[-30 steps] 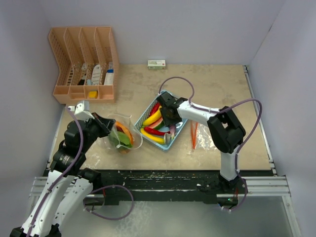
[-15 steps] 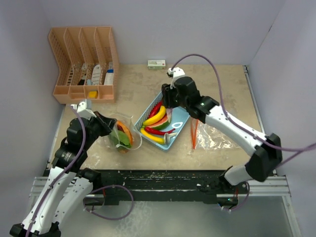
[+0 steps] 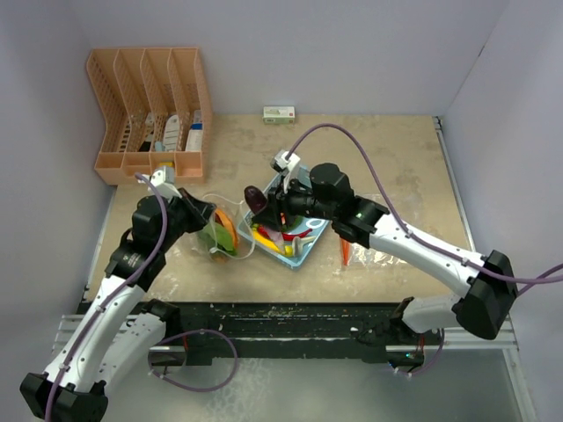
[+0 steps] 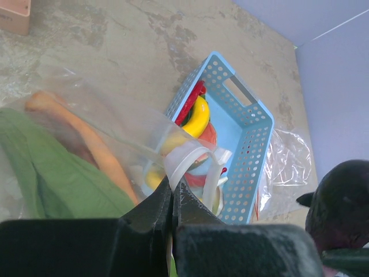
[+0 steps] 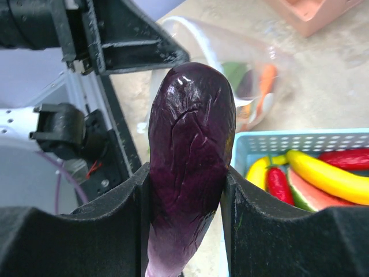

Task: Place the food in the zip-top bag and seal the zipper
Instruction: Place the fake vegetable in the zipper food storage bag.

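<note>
My left gripper (image 3: 204,214) is shut on the rim of the clear zip-top bag (image 3: 222,236), pinching the white zipper strip (image 4: 184,158). The bag (image 4: 104,127) holds a green piece (image 4: 52,173) and an orange piece (image 4: 86,138). My right gripper (image 3: 264,204) is shut on a dark purple toy eggplant (image 5: 190,144). It holds the eggplant in the air between the bag's mouth (image 5: 230,75) and the light-blue basket (image 3: 308,239). The basket (image 5: 300,141) holds yellow bananas (image 5: 328,176), a red chilli (image 5: 279,184) and other pieces.
An orange slotted organiser (image 3: 149,114) stands at the back left. A small white box (image 3: 279,113) lies at the back wall. A second clear bag with an orange strip (image 3: 369,246) lies flat to the right of the basket.
My right gripper has risen out of the basket with the eggplant and swung left toward the bag. My left gripper has moved slightly right, still pinching the bag's rim.
</note>
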Robot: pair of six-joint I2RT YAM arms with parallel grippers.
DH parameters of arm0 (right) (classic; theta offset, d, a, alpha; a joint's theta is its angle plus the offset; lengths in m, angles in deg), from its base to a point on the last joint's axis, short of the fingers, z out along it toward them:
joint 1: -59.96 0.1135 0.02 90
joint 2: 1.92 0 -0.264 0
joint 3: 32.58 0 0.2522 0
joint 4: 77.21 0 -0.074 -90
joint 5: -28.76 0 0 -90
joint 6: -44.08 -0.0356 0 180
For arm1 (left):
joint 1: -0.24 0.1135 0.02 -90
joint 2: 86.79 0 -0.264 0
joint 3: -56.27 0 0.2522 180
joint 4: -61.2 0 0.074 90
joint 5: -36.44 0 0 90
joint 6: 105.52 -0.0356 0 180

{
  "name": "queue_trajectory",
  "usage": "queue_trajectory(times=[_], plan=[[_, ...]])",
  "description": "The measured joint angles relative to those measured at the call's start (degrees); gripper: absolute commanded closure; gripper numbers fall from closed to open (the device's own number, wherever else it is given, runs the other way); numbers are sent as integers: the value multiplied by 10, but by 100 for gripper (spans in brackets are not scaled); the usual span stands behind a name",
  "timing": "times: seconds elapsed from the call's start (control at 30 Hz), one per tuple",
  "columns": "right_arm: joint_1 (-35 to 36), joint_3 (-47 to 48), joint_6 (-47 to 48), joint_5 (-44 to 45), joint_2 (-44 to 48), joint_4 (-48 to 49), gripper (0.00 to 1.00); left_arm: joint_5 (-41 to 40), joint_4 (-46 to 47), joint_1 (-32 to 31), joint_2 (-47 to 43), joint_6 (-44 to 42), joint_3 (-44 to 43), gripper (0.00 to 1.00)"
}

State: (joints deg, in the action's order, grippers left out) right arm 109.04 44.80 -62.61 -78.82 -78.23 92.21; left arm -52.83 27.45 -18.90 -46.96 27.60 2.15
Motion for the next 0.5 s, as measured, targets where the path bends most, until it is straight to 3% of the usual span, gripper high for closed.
queue_trajectory(times=[0.27,0.5], plan=[[0,22,-29,-115,-70,-7,97,2,27,0,2,9,15,100],[1,45,-61,-160,-142,-13,97,2,34,0,5,8,17,100]])
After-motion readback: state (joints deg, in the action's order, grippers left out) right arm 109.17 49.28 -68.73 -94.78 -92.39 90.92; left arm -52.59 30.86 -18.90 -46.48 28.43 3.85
